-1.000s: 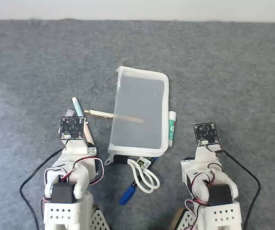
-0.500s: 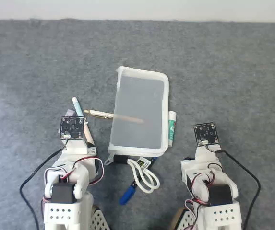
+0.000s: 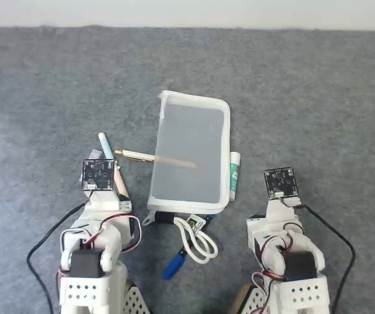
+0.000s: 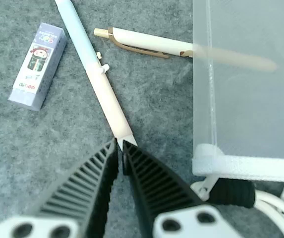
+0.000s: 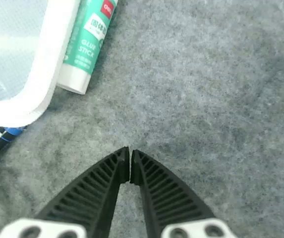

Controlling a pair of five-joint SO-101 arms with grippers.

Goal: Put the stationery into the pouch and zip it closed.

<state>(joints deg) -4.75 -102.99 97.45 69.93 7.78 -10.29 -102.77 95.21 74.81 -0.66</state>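
A translucent white zip pouch (image 3: 190,154) lies in the middle of the grey mat. A cream pen (image 3: 135,156) pokes out from under its left edge, also visible as the cream pen (image 4: 146,46). Beside it lie a pale blue pen (image 4: 94,74) and a small boxed eraser (image 4: 37,64). A green glue stick (image 3: 234,174) rests along the pouch's right edge, seen close as the glue stick (image 5: 89,42). My left gripper (image 4: 119,145) is shut, its tip at the blue pen's point. My right gripper (image 5: 130,150) is shut over bare mat, near the glue stick.
Near the pouch's front edge lie a coiled white cable (image 3: 197,239), a black item (image 3: 167,219) and a blue pen-like item (image 3: 174,263). The mat (image 3: 305,98) spreads open to the far side and to both sides of the pouch.
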